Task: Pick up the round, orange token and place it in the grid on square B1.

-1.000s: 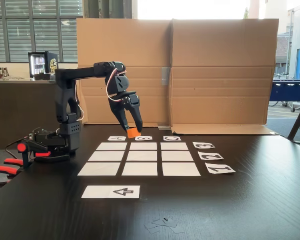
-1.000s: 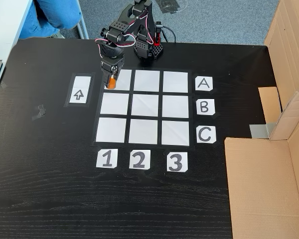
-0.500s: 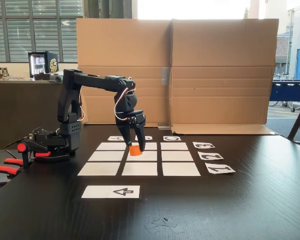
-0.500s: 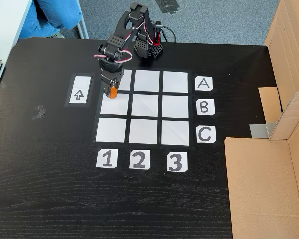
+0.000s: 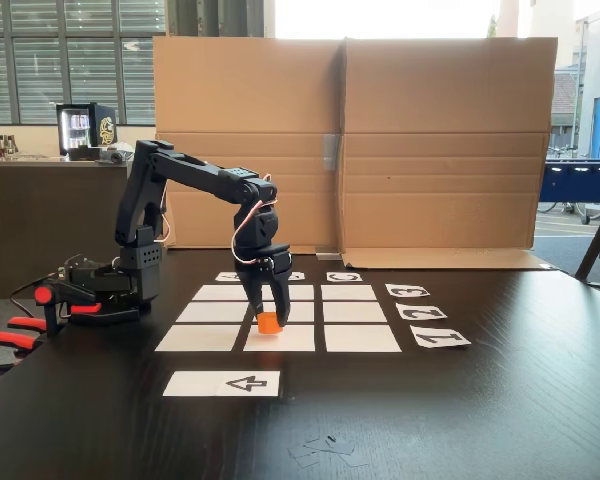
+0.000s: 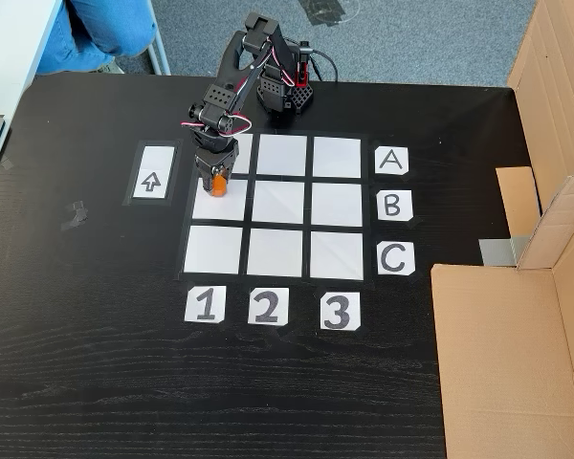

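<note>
Token point(image 5: 270, 322), the small bright orange plastic cylinder, sits pinched between the two black fingers of the tool point(image 5: 268, 320), which points straight down with its jaws narrow and clamped on the piece. From the side the token's base looks level with the paper, though I cannot tell whether it touches or hangs just above. In the fixed view from above, token point(image 6: 217, 185) and tool point(image 6: 217, 184) are over square B1 point(image 6: 220, 207), the plain white paper rectangle in the middle of the column above the "1" card point(image 6: 204, 306), near that rectangle's edge facing the arm's base. Around it spreads the grid point(image 6: 277, 251) of nine white paper rectangles on the dark wood-grain table point(image 6: 96, 382), with number cards along one side and the cards A, B, C along another. Beside the grid, on the far side from the letter cards, lies a white paper strip with a black arrow point(image 6: 151, 183). Tall brown cardboard panels point(image 5: 380, 140) stand behind the table in the side view.
</note>
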